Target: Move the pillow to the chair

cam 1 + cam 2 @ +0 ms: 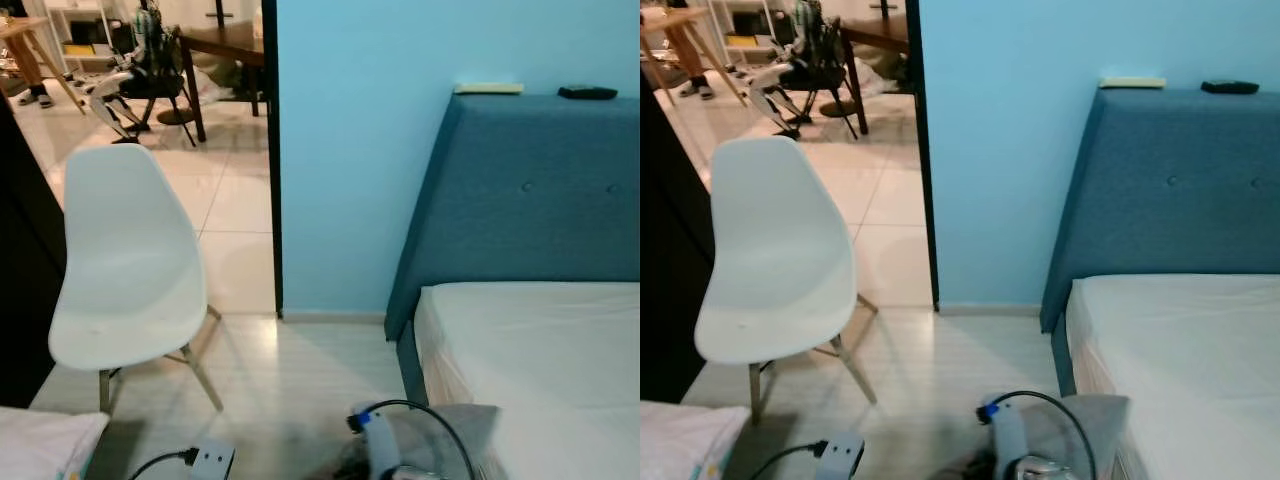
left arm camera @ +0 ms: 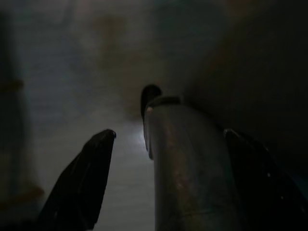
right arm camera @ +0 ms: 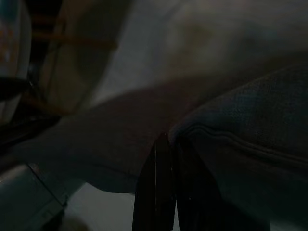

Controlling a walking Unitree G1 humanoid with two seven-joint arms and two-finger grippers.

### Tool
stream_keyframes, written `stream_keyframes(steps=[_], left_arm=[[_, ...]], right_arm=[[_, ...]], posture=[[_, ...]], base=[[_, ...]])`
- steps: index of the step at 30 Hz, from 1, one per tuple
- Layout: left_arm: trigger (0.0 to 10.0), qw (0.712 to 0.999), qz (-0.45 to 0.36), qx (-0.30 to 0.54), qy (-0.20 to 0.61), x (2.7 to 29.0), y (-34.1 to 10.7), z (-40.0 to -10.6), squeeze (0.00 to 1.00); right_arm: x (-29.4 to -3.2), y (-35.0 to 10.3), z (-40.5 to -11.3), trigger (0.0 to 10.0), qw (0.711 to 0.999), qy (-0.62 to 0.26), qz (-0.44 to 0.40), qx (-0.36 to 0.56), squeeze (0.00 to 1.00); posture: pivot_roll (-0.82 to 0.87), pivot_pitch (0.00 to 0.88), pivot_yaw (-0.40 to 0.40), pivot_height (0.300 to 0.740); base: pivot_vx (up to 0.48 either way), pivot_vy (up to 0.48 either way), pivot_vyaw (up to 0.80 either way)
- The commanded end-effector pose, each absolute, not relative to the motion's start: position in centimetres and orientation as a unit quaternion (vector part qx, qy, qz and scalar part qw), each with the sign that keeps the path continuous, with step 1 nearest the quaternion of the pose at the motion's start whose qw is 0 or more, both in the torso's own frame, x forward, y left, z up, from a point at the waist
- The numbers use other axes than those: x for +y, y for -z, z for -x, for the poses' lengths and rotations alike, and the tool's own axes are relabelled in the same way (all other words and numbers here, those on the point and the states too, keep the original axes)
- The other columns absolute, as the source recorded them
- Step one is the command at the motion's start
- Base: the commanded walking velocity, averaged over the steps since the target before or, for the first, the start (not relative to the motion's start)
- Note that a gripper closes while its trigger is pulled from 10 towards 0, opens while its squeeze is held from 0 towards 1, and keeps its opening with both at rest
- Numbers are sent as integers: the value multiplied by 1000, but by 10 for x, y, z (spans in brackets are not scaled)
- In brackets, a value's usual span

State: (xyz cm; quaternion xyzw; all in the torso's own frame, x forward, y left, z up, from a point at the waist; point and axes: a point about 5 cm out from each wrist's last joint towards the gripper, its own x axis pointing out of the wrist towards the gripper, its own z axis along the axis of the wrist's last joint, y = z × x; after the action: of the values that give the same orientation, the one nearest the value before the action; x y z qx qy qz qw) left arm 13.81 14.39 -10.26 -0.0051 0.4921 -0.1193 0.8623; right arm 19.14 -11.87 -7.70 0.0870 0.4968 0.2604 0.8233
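A grey pillow (image 1: 462, 428) hangs low at the bed's near corner, beside my right arm (image 1: 378, 440). In the dark right wrist view my right gripper (image 3: 166, 142) has its black fingers pressed together at the piped edge of the grey pillow (image 3: 250, 139). The white plastic chair (image 1: 125, 265) on wooden legs stands to the left on the pale floor, its seat bare. My left gripper (image 2: 175, 159) is open in shade, fingers (image 2: 89, 178) spread either side of a silver tube (image 2: 187, 163) without touching it. The left wrist (image 1: 212, 461) sits low, below the chair.
A bed with a white mattress (image 1: 540, 350) and blue headboard (image 1: 530, 190) fills the right. A blue wall (image 1: 350, 150) ends at a doorway to a tiled room with a table (image 1: 225, 45). Dark furniture (image 1: 22, 250) flanks the chair. A white cushion (image 1: 40, 445) lies bottom left.
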Motion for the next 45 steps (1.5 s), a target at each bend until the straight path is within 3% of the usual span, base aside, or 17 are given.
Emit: stream_keyframes(steps=[1, 32, 41, 42, 45], left_arm=[[10000, 824, 9, 552, 127, 144, 115, -102, 0], [10000, 840, 45, 532, 92, 144, 111, -116, 0], [10000, 847, 55, 524, 71, 158, 109, -121, 0], [10000, 851, 65, 518, 59, 160, 108, -124, 0], [10000, 853, 74, 514, 51, 161, 107, -125, 0]], right_arm=[[-119, 77, -192, 10000, 823, -264, -86, 496, 0], [-129, 72, -203, 10000, 843, -246, -48, 476, 0], [-133, 64, -221, 10000, 876, -193, -58, 439, 0], [-135, 50, -242, 10000, 900, -164, -86, 394, 0], [-140, 36, -261, 10000, 922, -139, -92, 350, 0]], posture=[[-2, 42, -32, 713], [-53, 51, -42, 713], [-37, 55, -32, 713], [-26, 58, -29, 713], [-26, 58, -29, 713]], base=[[0, 0, 800], [0, 0, 797], [0, 0, 176], [0, 0, 0], [0, 0, 0]])
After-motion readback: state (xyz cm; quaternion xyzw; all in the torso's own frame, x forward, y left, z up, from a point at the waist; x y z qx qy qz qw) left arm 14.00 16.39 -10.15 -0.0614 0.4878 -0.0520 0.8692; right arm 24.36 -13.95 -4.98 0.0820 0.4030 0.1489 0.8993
